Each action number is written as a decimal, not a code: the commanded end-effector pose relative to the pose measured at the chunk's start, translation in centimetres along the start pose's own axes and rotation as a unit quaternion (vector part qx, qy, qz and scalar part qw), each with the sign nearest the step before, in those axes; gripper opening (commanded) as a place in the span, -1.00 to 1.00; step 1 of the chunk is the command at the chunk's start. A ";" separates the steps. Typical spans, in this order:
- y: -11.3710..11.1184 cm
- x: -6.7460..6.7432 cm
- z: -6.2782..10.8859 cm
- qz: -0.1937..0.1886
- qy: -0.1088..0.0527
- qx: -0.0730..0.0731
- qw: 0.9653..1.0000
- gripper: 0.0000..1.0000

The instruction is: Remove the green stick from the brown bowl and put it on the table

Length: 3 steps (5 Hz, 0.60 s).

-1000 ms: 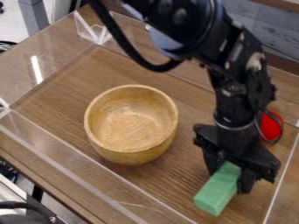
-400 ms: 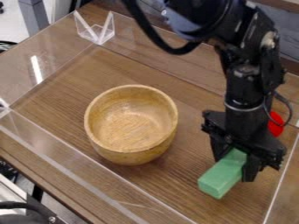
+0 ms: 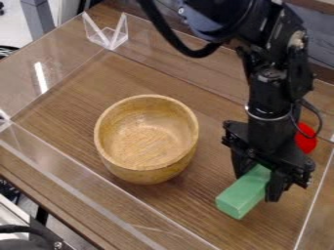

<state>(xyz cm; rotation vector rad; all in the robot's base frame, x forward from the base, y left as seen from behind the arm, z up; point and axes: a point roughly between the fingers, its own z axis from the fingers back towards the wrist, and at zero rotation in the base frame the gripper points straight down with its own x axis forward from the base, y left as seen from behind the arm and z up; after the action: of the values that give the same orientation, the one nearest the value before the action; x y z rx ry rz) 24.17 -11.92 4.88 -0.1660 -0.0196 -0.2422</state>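
With the brown bowl sitting bare, I see the green stick right of it above the table, my gripper holding its far end.

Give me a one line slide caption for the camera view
Gripper holding the green stick above the table, right of the empty brown bowl.

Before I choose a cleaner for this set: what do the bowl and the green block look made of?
The round light-brown bowl: wood, judging by the pale grained inside; matte, thick-walled. The flat mint-green rectangular block: plain and matte, no grain visible; painted wood or plastic, I cannot tell which.
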 end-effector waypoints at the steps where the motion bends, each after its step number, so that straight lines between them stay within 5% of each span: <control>1: 0.6 0.7 0.8 -0.003 -0.018 -0.005 1.000 -1.00; 3: 0.9 0.4 0.7 0.002 -0.014 -0.008 1.000 -1.00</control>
<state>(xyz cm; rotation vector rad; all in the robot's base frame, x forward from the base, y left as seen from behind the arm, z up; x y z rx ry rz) 24.18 -10.78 4.10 -0.1734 0.0064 -0.2389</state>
